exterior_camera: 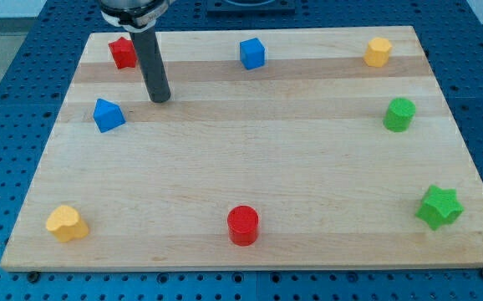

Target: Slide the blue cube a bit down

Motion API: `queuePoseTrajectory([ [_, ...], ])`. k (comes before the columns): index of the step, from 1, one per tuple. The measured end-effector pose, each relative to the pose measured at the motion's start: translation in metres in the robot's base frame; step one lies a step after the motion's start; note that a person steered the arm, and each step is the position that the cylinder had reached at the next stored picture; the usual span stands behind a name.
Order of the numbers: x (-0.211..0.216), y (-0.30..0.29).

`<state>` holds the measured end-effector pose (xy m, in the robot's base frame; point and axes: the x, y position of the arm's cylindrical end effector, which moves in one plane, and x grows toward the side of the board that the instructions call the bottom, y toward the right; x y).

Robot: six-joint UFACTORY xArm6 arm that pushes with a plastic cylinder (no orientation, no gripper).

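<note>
Standing on the desk (225, 167) far-left, my tip (160, 99) touches nothing; the blue cube (252, 53) waits well right, because pushing down needs approach from beyond; no claw shows.

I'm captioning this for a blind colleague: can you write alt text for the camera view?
A dark rod's tip rests on a wooden board, left of the blue cube and touching no block. Around the edges lie seven more blocks: red, blue, yellow and green.
</note>
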<state>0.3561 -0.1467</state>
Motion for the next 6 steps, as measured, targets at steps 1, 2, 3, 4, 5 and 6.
queuePoseTrajectory([
  [1, 0.000, 0.000],
  [2, 0.000, 0.000],
  [3, 0.000, 0.000],
  [4, -0.021, 0.048],
  [5, -0.026, 0.052],
  [6, -0.033, 0.052],
])
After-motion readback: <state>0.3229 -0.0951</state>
